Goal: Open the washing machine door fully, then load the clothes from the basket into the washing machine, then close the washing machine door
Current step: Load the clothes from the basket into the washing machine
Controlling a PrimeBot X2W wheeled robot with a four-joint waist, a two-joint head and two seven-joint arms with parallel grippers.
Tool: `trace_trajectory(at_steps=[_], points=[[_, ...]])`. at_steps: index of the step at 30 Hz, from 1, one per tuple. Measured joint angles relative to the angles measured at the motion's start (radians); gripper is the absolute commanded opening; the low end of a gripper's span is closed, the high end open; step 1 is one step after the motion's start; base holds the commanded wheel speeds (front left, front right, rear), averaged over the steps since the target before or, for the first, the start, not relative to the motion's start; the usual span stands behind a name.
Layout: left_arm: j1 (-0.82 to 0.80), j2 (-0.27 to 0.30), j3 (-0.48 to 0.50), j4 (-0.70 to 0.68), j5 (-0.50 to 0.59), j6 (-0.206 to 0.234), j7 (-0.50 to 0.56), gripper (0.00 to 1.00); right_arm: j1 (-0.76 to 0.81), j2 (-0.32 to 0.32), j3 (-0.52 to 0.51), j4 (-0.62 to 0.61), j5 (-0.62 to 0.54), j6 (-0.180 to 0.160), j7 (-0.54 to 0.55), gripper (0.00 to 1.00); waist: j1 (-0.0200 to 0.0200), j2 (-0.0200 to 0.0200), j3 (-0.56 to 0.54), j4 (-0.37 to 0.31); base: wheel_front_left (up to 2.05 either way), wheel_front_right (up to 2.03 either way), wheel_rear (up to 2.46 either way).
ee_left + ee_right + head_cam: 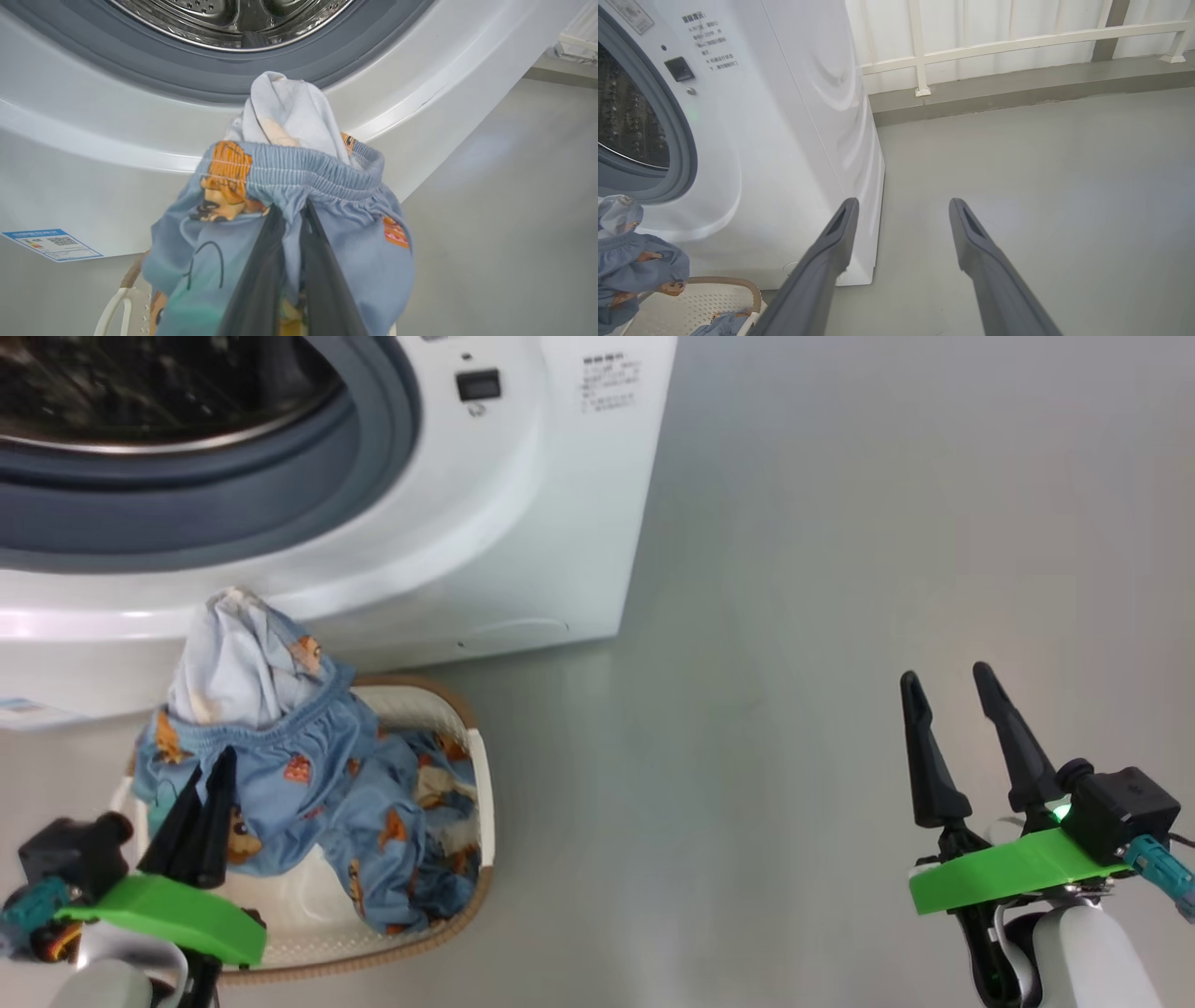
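The left gripper [211, 763] pinches the soft, elastic-gathered clothes [308, 775] over the perforated plastic basket [483, 803]; the right gripper [945, 674] gapes empty.

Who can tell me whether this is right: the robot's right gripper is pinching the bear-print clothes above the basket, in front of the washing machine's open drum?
Wrong arm. The left gripper is pinching the clothes above the basket, in front of the washing machine's open drum. The left wrist view shows its fingers shut on the fabric. The right gripper is open over the floor.
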Motion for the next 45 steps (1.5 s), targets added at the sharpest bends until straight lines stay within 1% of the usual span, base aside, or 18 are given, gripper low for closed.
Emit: trace_trajectory(at_steps=[6, 11, 19, 26, 31, 37, 45], points=[[0.071, -0.043, 0.083, -0.069, 0.065, 0.000, 0.000, 0.00, 0.006, -0.001, -0.005, 0.027, -0.003, 0.000, 0.000, 1.00, 0.0000, 0.0000, -0.082, 0.021, 0.00, 0.00, 0.00], [0.139, -0.079, 0.162, -0.147, 0.124, 0.000, 0.000, 0.00, 0.049, -0.001, -0.014, 0.043, -0.006, 0.000, 0.000, 1.00, 0.0000, 0.0000, -0.159, 0.040, 0.00, 0.00, 0.00], [0.229, -0.124, 0.242, -0.233, 0.191, 0.000, 0.000, 0.00, 0.073, -0.001, -0.025, 0.050, -0.006, 0.000, 0.000, 1.00, 0.0000, 0.0000, -0.251, 0.055, 0.00, 0.00, 0.00], [0.304, -0.159, 0.292, -0.276, 0.240, 0.000, 0.000, 0.00, 0.122, 0.000, -0.026, 0.063, -0.006, 0.000, 0.000, 1.00, 0.0000, 0.0000, -0.322, 0.058, 0.00, 0.00, 0.00], [0.341, -0.182, 0.319, -0.286, 0.262, 0.000, 0.000, 0.00, 0.135, 0.000, -0.028, 0.068, -0.030, 0.000, 0.000, 1.00, 0.0000, 0.0000, -0.359, 0.057, 0.00, 0.00, 0.00], [0.379, -0.216, 0.345, -0.298, 0.291, 0.000, 0.000, 0.00, 0.166, 0.000, -0.031, 0.073, -0.030, 0.000, 0.000, 1.00, 0.0000, 0.0000, -0.404, 0.053, 0.00, 0.00, 0.00], [0.392, -0.225, 0.351, -0.298, 0.297, 0.000, 0.000, 0.00, 0.167, 0.000, -0.032, 0.076, -0.028, 0.000, 0.000, 1.00, 0.0000, 0.0000, -0.418, 0.052, 0.00, 0.00, 0.00]])
